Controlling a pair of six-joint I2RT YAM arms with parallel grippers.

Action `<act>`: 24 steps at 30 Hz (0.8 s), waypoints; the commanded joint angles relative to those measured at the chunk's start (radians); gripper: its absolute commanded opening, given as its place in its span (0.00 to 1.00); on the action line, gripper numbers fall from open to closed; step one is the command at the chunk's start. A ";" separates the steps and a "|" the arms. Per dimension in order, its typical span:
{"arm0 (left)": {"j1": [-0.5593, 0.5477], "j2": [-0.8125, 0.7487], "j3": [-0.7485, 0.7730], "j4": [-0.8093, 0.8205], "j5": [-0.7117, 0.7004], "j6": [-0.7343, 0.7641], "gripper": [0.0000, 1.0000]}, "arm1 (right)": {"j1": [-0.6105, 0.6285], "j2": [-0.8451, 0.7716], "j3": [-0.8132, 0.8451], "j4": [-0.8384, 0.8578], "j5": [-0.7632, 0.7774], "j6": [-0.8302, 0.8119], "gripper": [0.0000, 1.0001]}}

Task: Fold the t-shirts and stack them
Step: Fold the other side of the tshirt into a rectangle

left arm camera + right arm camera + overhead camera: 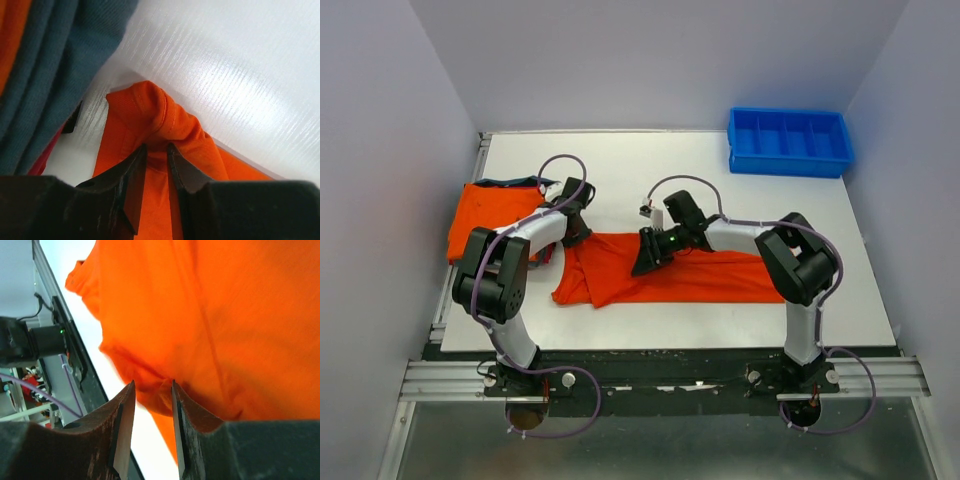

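Step in hand: folding. The left hand [156,152] pinches the far left corner of the orange t-shirt [700,280] and the right hand pinches a folded-over part mid-shirt. The next move probably calls for keeping the left hand in place while the right hand lays down the folded-over part.

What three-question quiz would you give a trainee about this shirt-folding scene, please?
1. True or false: the blue bin stands at the far right of the table.
2. What do the left hand and the right hand each pinch? A) a teal shirt B) the orange shirt C) nothing
3. Which hand is nearer the stack of folded shirts?
Key: 1 true; 2 B; 3 the left hand.
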 commanded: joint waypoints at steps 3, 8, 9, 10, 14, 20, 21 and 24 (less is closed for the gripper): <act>0.018 0.016 -0.013 -0.041 -0.047 0.018 0.36 | 0.008 -0.126 -0.071 -0.001 0.032 -0.044 0.42; 0.018 0.005 -0.013 -0.041 -0.036 0.025 0.36 | 0.010 -0.028 0.059 0.002 0.004 -0.004 0.43; 0.018 0.000 -0.012 -0.041 -0.033 0.029 0.36 | 0.010 -0.004 0.087 0.000 0.003 0.005 0.43; 0.018 -0.003 -0.010 -0.043 -0.033 0.032 0.36 | 0.010 0.012 0.108 -0.007 0.006 0.010 0.43; 0.015 -0.041 0.008 -0.064 -0.034 0.055 0.39 | 0.008 -0.031 0.069 -0.030 0.092 0.007 0.42; -0.025 -0.139 0.036 -0.116 -0.059 0.075 0.53 | -0.012 -0.257 -0.114 -0.027 0.283 -0.022 0.43; -0.038 -0.156 0.039 -0.132 -0.073 0.074 0.54 | -0.016 -0.296 -0.146 -0.032 0.317 -0.018 0.43; -0.086 -0.208 0.036 -0.172 -0.106 0.057 0.53 | -0.027 -0.435 -0.262 -0.065 0.458 -0.002 0.38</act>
